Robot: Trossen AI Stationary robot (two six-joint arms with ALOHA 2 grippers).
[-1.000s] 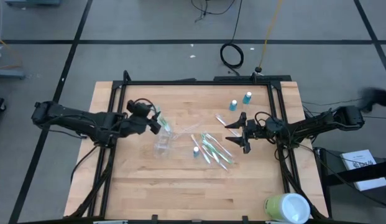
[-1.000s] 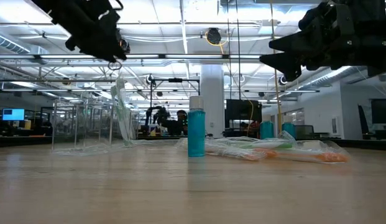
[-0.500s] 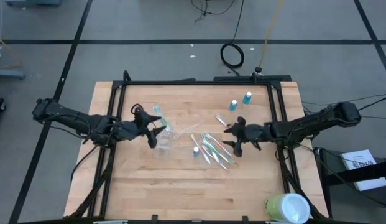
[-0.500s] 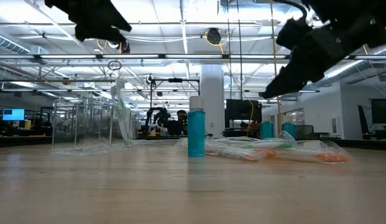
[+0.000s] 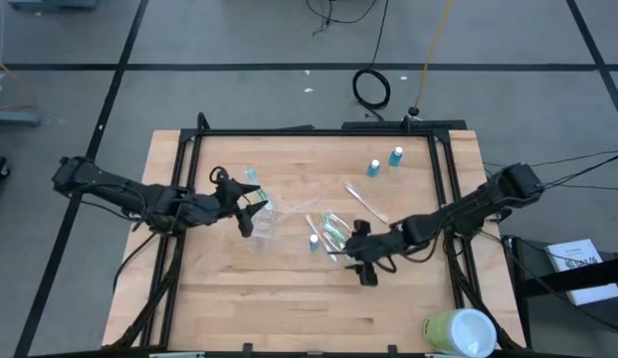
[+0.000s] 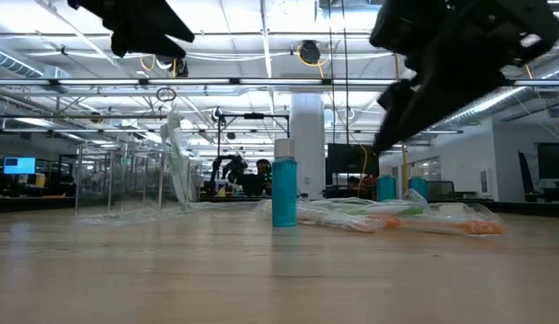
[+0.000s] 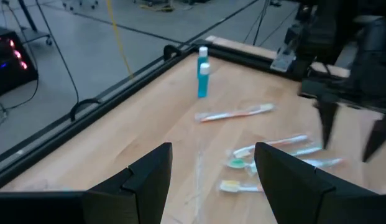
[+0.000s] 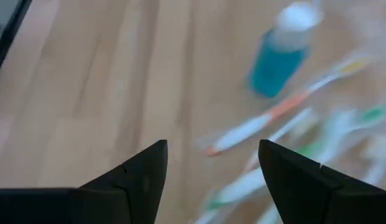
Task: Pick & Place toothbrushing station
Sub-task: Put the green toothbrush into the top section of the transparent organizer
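Right gripper: the big change for us. A second ago it hung just right of the toothbrush pile, and it has swung nearer and down to the near end of the toothbrush pile. Jaws are spread wide and holding nothing.

Toothbrushes: loose heap in the middle of the surface, some white-and-green, one with an orange end, plus one lying apart toward the far side. We don't see any of them moved.

Blue tubes: one stands upright just beside the heap, two more stand together near the far right corner.

Clear cup: left of the heap, hard to make out from above. In the low view it looks like a clear box shape with something thin leaning in it.

Left gripper: hovering right by the cup, barely shifted in the last half second, jaws apart and empty.

Big green-and-white cup: off at the near right corner, not part of the job.

What it means: we reckon the right arm is lining up a grab on a toothbrush, so the placing is still mostly ahead of us.
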